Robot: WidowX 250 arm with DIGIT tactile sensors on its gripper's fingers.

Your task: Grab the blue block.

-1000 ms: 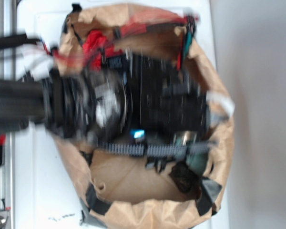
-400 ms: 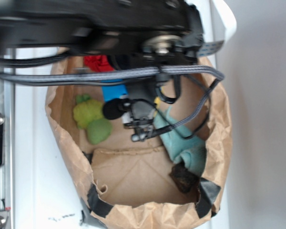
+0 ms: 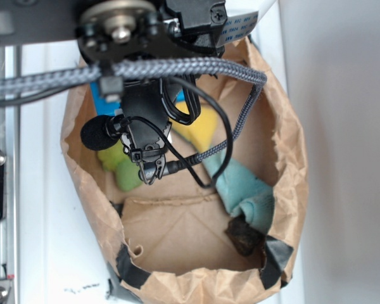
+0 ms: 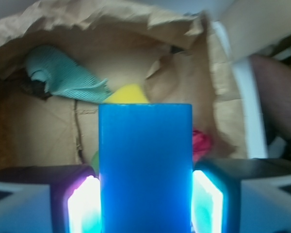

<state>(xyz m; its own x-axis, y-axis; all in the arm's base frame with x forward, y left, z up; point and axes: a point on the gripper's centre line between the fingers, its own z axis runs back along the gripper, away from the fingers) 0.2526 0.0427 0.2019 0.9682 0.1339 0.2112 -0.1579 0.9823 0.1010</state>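
Since the earlier frames my arm has climbed toward the exterior camera, and its body now covers the top of that view where the bag's upper contents showed before.

Working left to right in the wrist view: the teal cloth (image 4: 68,77) lies at about ten o'clock against the wall of the paper bag (image 4: 34,141). At centre, the blue block (image 4: 145,167) stands upright and fills the middle of the frame, with the yellow sponge (image 4: 127,93) peeking just above its top edge at twelve o'clock. A red thing (image 4: 202,144) shows at about three o'clock, just beside the block's right edge.

The gripper (image 4: 145,201) has its jaws pinching the block, one lit finger pad (image 4: 82,206) pressed on the left face and its twin on the right, no gap visible on either side.

I judge the grab itself is made, and the step in hand is the lift clear of the bag. Next I would want a steady vertical pull, holding pressure, since smooth faces could slip.

In the exterior view only a sliver of blue shows at ten o'clock, behind the arm.
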